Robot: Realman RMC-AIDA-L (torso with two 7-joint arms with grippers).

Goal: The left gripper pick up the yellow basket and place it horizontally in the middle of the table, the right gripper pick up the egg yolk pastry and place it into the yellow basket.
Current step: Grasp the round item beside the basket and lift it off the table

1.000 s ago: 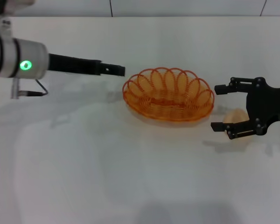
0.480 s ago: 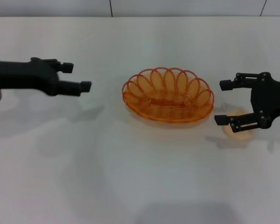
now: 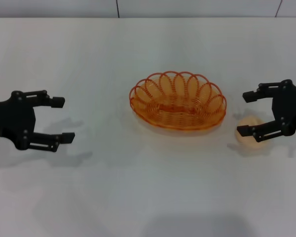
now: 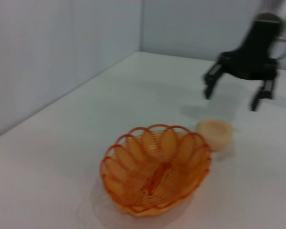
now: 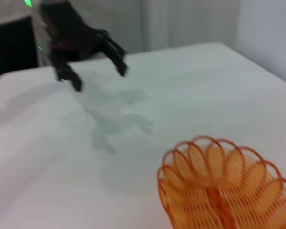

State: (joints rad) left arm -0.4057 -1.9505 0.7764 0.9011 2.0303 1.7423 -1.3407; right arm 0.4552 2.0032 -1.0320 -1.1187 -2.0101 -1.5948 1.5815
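The yellow basket sits upright and lengthwise across the middle of the white table; it also shows in the left wrist view and the right wrist view, and holds nothing. The egg yolk pastry lies on the table just right of the basket, seen again as a pale dome. My right gripper hovers open over the pastry, its lower finger crossing the pastry's top. My left gripper hangs open at the far left, well away from the basket.
The table's far edge meets a grey wall. Wide bare tabletop lies in front of the basket and between the basket and the left gripper.
The left arm has swung back to the left and toward me, away from the basket, its claw now spread. The right gripper has drifted slightly right, uncovering more of the pastry.
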